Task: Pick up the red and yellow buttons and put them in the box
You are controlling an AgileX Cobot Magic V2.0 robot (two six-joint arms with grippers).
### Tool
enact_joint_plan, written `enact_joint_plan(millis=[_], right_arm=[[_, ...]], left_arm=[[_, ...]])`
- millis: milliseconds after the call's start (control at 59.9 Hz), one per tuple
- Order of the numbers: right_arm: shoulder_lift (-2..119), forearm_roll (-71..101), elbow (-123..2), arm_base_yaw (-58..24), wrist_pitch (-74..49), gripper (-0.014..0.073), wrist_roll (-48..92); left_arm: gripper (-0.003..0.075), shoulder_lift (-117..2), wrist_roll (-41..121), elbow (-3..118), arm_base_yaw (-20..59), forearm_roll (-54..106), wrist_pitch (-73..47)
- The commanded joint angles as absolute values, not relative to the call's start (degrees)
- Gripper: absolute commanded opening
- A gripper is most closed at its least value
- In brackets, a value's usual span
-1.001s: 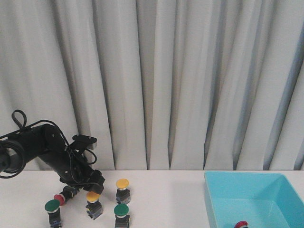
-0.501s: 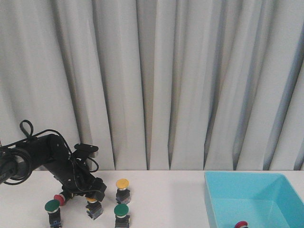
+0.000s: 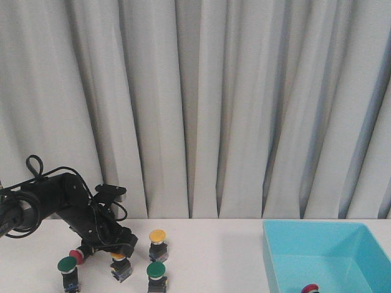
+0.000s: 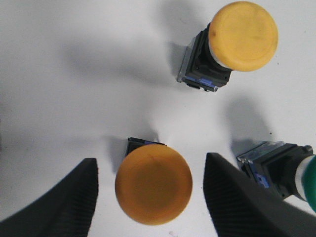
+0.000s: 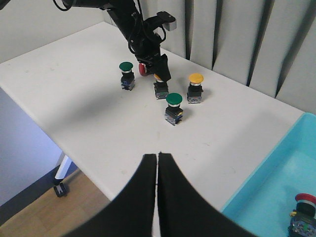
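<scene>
My left gripper (image 4: pixel 150 195) is open, its jaws on either side of an orange-yellow button (image 4: pixel 153 183) with a gap on each side. In the front view this gripper (image 3: pixel 117 250) sits low over that button (image 3: pixel 120 259). A second yellow button (image 3: pixel 157 235) stands just right of it and also shows in the left wrist view (image 4: pixel 243 35). A red button (image 3: pixel 76 254) lies by the arm's left side. The turquoise box (image 3: pixel 287 256) is at the right with one red button (image 5: pixel 305 200) inside. My right gripper (image 5: pixel 157 157) is shut and empty, high above the table's front edge.
Two green buttons stand near the front, one at the left (image 3: pixel 67 264) and one at the right (image 3: pixel 156 269); the right one (image 4: pixel 276 167) is close beside my left gripper's finger. Grey curtains hang behind the table. The table edge (image 5: pixel 74 163) drops to the floor.
My left arm has folded down and lowered the open gripper around the orange-yellow button; over the last half second it barely moved. The buttons and box have not moved.
</scene>
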State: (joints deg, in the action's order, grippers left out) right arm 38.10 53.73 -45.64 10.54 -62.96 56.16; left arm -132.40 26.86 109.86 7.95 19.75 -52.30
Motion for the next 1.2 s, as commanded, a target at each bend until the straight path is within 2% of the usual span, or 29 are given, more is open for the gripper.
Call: enact_joint_plan(millis=[0, 284, 684, 1001, 1185], right_arm=[[38.25, 56.63, -46.97, 10.76, -61.27, 0.0008, 56.21], [38.25, 56.90, -46.97, 10.76, -61.50, 0.0008, 56.21], [38.25, 56.90, -46.97, 10.76, -61.68, 0.0008, 56.21], [38.25, 56.84, -46.97, 10.76, -61.36, 0.0008, 56.46], [38.25, 56.39, -46.97, 10.76, -59.94, 0.0008, 56.81]], left_arm=[[0.0383, -128.73, 26.21, 111.58, 8.23, 21.59, -51.44], [0.0263, -128.73, 26.21, 111.58, 8.23, 21.59, -52.86], [-0.0009, -128.68, 26.21, 111.58, 8.23, 21.59, -55.20], [-0.0007, -125.81, 26.21, 111.93, 8.06, 21.59, -55.21], [-0.0007, -124.13, 23.69, 117.77, 8.06, 21.59, -60.27]])
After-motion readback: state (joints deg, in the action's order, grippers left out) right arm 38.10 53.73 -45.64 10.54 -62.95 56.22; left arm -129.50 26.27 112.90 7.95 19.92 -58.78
